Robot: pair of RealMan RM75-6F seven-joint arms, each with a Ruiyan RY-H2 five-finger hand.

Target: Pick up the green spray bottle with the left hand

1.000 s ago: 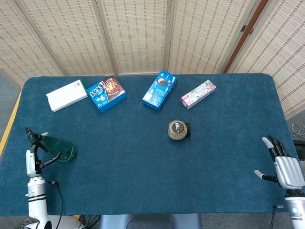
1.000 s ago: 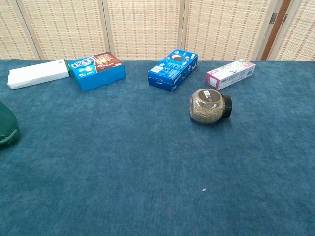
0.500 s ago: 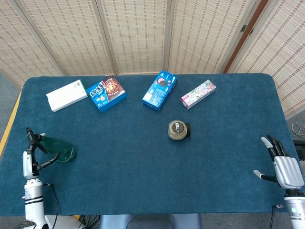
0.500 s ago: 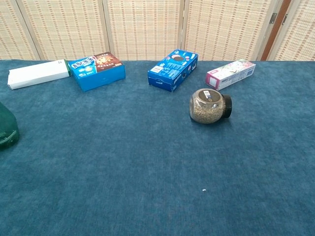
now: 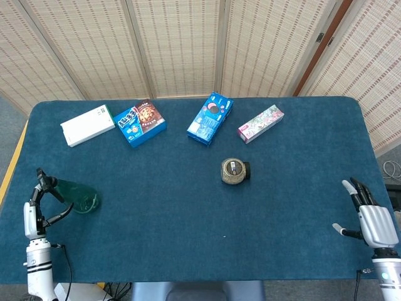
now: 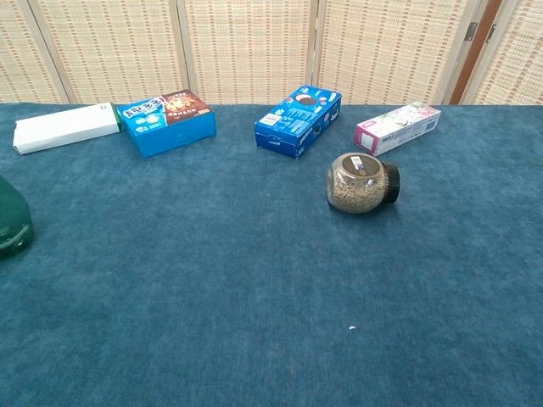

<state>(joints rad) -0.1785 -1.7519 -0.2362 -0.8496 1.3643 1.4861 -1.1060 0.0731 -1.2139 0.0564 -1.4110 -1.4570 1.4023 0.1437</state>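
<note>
Green bottle (image 5: 80,195) is standing upright at the table's (image 5: 188,207) left edge. Left hand (image 5: 34,210) is hovering just beside it, fingers spread, holding nothing. Right hand (image 5: 369,219) is hovering open at the right edge.

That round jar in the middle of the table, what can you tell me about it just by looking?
The jar is a squat, rounded, clear container, glass or plastic by its look, filled with a brownish, grainy content. It has a black lid and a small label on the side turned upward. It lies on its side on the blue cloth of the table, lid pointing to the picture's right. It sits alone near the table's centre, in front of the row of boxes, touching nothing but the cloth.
</note>
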